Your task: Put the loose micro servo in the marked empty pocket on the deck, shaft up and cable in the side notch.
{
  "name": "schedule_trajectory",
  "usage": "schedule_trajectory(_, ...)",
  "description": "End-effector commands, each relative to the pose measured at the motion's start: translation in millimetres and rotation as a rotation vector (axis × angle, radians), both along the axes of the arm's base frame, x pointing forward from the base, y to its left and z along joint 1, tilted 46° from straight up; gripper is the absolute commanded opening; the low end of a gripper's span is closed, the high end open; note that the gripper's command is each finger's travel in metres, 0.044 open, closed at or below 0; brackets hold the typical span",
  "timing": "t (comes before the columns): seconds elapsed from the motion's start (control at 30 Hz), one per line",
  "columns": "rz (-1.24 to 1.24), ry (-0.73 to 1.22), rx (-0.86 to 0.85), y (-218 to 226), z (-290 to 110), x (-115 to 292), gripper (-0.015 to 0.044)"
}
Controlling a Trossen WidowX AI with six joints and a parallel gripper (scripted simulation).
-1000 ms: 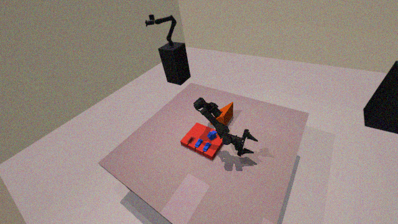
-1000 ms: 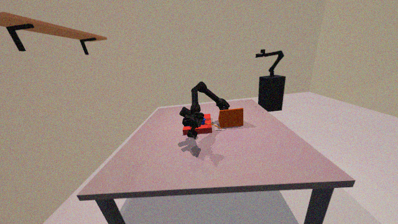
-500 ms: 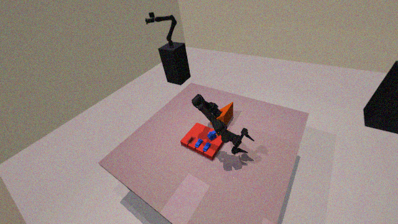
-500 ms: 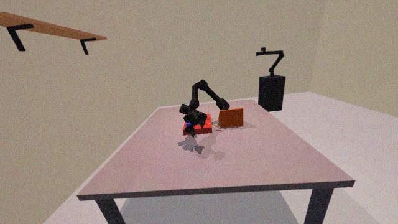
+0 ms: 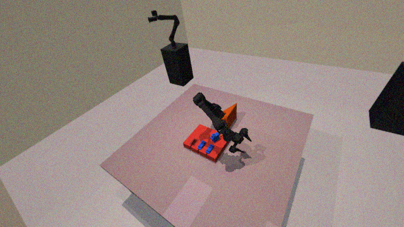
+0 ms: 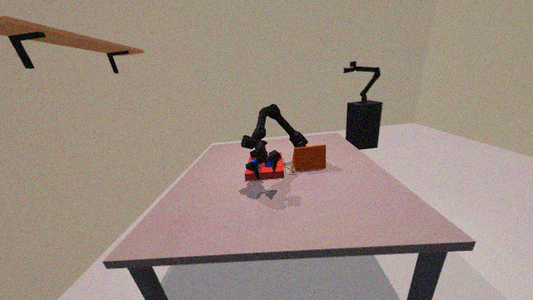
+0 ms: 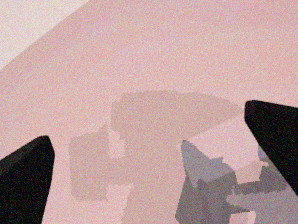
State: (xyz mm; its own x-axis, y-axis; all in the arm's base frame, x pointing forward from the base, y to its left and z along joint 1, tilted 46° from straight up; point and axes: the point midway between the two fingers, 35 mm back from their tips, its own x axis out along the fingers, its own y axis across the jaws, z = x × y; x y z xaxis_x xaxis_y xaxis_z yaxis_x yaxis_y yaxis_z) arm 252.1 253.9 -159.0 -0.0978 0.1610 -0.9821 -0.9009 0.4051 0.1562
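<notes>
The red deck (image 5: 197,130) (image 6: 266,176) sits on the table. The loose blue servo (image 5: 215,137) (image 6: 268,163) lies on the deck near the arm, looking tilted; its shaft direction is too small to tell. A thin pale cable (image 6: 286,167) runs from it toward the orange block. Two other blue servos (image 5: 202,145) (image 5: 209,149) sit in a row beside a dark empty pocket (image 5: 194,142). My gripper (image 5: 247,147) (image 6: 266,174) (image 7: 150,127) is open and empty, above the table past the deck's edge. The wrist view shows no servo or deck.
An orange upright block (image 5: 231,115) (image 6: 310,158) stands beside the deck, close to the arm. Shadows of the arm and gripper fall on the table (image 5: 151,151) (image 6: 208,225). A black pedestal (image 5: 178,64) (image 6: 363,125) with another small arm stands beyond the table.
</notes>
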Motion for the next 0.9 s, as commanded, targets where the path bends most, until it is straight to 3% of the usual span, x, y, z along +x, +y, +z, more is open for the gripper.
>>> schedule_trajectory(0.0, 0.113, -0.017, -0.065, -12, 10, -2, 0.044)
schedule_trajectory(0.87, 0.828, 0.064, -0.421, -83, 84, -21, 0.044)
